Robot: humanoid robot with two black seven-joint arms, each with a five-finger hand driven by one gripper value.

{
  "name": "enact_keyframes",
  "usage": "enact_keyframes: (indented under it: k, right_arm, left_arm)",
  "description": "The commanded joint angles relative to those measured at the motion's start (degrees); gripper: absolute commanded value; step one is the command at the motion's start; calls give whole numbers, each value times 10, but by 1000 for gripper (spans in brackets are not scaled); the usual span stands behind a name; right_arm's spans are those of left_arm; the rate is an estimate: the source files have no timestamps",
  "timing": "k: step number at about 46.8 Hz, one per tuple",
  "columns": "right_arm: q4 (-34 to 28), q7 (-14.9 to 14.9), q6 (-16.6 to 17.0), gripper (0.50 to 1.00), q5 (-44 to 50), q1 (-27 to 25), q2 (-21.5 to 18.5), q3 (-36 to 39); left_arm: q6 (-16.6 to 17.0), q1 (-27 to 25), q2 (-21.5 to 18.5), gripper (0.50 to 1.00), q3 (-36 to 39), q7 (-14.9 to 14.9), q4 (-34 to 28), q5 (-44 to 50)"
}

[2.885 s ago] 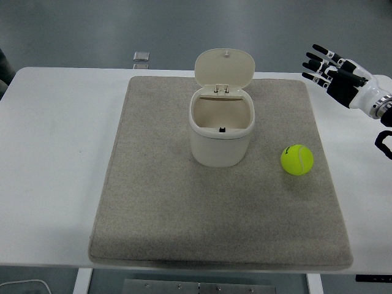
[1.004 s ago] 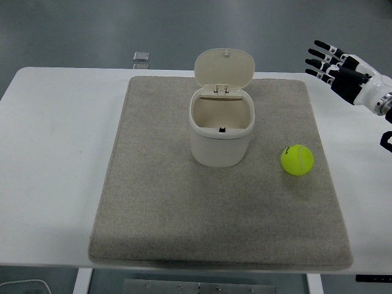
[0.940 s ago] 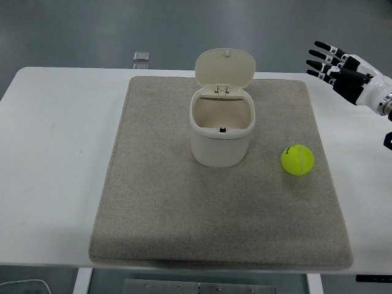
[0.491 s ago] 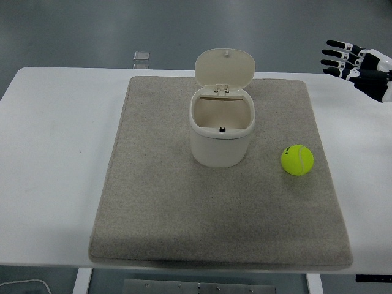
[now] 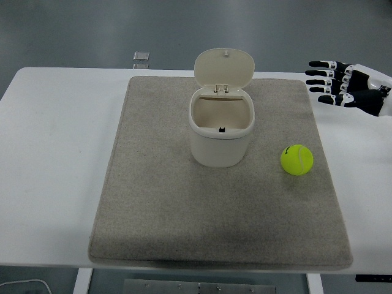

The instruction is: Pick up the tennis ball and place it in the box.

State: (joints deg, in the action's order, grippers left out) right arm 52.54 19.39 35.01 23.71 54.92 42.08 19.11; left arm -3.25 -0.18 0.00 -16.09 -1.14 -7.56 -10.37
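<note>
Ball (image 5: 297,160) sits free on mat (image 5: 153,214), right of open box (image 5: 221,130); right hand (image 5: 349,86) hovers well apart, fingers (image 5: 321,81) spread, readying grasp.

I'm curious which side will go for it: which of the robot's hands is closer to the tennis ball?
The right hand. It hovers beyond the tennis ball and to its right, fingers spread and empty. The left hand isn't in view at all.

Ball: the tennis ball (image 5: 297,160) lies on the grey mat (image 5: 153,208), right of my box.
Box: the cream box (image 5: 221,127) stands open, lid up.
Hand: my right hand (image 5: 349,87) hovers over the desk (image 5: 55,159), fingers (image 5: 320,81) spread, well apart from the ball.
</note>
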Motion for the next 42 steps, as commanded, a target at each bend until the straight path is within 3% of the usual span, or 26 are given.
enact_keyframes:
  k: [1, 14, 20, 30, 37, 42]
  right_arm:
    - [20, 1, 0, 911, 34, 0, 12, 0]
    - [43, 13, 0, 905, 165, 0, 30, 1]
    - [70, 35, 0, 905, 241, 0, 47, 1]
    - [115, 39, -64, 903, 337, -1, 55, 0]
    - [161, 87, -115, 903, 416, -8, 61, -7]
    - [180, 89, -150, 903, 455, -10, 71, -28]
  left_arm:
    - [0, 0, 0, 992, 0, 0, 0, 0]
    - [0, 0, 0, 992, 0, 0, 0, 0]
    - [0, 0, 0, 992, -1, 0, 0, 0]
    - [0, 0, 0, 992, 0, 0, 0, 0]
    - [0, 0, 0, 992, 0, 0, 0, 0]
    - [0, 0, 0, 992, 0, 0, 0, 0]
